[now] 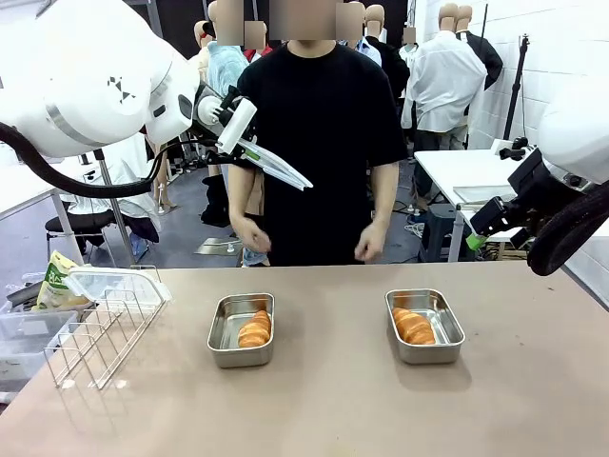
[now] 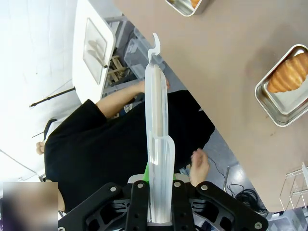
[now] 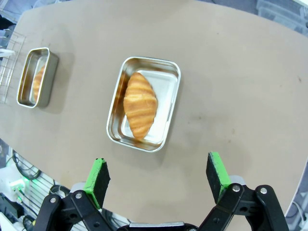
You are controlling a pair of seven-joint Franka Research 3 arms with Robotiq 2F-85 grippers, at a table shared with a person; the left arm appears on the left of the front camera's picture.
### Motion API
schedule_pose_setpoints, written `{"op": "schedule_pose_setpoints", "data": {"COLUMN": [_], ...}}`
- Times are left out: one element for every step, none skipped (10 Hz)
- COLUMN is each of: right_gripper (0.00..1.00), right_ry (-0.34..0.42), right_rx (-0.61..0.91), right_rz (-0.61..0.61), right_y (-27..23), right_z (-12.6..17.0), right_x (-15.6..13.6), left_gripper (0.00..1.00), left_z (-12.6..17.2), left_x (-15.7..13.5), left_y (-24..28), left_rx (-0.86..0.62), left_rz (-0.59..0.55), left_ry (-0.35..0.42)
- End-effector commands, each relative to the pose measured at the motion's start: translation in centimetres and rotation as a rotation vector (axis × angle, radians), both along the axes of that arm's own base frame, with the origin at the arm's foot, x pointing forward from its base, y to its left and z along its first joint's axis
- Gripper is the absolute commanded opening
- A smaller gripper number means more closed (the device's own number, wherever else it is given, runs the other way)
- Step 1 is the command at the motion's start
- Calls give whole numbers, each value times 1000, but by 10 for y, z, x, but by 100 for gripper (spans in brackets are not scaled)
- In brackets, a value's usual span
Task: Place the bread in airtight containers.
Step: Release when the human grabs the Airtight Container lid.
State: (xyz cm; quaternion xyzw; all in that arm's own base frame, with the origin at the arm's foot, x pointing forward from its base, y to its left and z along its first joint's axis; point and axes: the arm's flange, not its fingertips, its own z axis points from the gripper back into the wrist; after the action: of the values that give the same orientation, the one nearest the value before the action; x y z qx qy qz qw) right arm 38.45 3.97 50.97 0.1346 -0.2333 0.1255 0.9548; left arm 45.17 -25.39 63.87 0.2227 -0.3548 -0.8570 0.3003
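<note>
tin (image 2: pixel 184 6) cut by top edge, wire rack (image 2: pixel 297 185) cropped

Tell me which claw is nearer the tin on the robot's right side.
Right. The right claw hovers open above and to the right of that tin, which holds a roll. The left claw is raised high on the left side, shut on a clear lid.

left arm (image 1: pixel 86 76) white and rounded, black mark (image 1: pixel 120 89) on it, thick black cable (image 1: pixel 57 176) at 6 o'clock. right gripper (image 3: pixel 156 166) black, silver screws (image 3: pixel 232 188), green pads (image 3: pixel 97 175) at 9 and 3.
</note>
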Motion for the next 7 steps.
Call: {"op": "schedule_pose_setpoints", "data": {"right_gripper": [100,100,100,100,100,100,100], "right_ry": [2,2,2,2,2,2,2], "right_rx": [0,0,0,0,0,0,0], "right_rz": [0,0,0,0,0,0,0], "right_y": [0,0,0,0,0,0,0], "right_z": [0,0,0,0,0,0,0], "right_x": [1,1,1,1,1,1,1], "left_gripper": [0,0,0,0,0,0,0], "left_z": [4,4,4,4,4,4,4], "left_x": [2,2,2,2,2,2,2], "left_y": [2,2,2,2,2,2,2], "left_rx": [-4,-4,-4,-4,-4,-4,-4], "left_rz": [-7,-7,-7,-7,-7,-7,-7], "left_ry": [-14,-14,-14,-14,-14,-14,-14]}}
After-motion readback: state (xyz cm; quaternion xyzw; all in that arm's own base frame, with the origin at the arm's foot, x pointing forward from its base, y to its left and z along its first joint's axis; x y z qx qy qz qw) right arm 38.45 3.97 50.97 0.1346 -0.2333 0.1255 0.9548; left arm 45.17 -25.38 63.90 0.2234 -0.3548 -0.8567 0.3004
